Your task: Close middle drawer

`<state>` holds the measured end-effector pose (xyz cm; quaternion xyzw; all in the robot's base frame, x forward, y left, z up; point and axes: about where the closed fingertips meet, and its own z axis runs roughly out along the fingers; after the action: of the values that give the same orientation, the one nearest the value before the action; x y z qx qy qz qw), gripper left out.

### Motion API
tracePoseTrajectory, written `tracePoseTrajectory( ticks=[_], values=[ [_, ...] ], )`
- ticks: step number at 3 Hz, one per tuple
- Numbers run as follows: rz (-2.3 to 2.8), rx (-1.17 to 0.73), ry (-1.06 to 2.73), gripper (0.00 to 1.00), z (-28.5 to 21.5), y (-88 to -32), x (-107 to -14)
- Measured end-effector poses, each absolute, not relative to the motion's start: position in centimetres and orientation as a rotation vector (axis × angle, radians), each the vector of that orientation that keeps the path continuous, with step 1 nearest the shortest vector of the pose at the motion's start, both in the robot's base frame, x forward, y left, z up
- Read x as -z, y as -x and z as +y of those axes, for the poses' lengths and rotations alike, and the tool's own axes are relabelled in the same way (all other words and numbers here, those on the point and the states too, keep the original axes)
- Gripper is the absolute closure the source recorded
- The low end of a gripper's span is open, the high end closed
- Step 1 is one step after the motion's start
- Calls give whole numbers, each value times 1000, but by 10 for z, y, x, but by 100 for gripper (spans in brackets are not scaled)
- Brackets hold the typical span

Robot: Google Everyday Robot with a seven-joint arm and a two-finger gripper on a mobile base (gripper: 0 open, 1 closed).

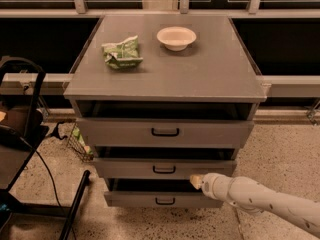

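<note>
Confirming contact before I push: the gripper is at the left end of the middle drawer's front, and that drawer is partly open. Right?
Wrong side. The camera view shows the gripper right of the handle, near the right end of the front of the middle drawer, by its lower edge. That drawer is partly open, as you say.

One arm (pixel 270 204) in view, white with dark speckles. It enters from the lower right corner and runs up and to the left, nearly level, toward the middle drawer (pixel 125 168). The rounded wrist (pixel 216 185) section is thicker than the tip ahead of it. Hand (pixel 196 181) is pale tan and points left. It sits at the right part of the middle drawer's front, right of its handle, at the front's lower edge. Contact with the front: cannot tell.
</note>
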<state>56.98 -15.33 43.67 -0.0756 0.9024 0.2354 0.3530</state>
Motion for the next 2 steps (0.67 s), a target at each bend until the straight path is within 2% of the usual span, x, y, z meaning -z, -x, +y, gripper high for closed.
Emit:
tracePoseTrajectory(
  ticks=[1,2],
  values=[
    [2334,-609,196,11,-153,-570,-437],
    [2316,-608,270,0,-151,-569,-443]
  ],
)
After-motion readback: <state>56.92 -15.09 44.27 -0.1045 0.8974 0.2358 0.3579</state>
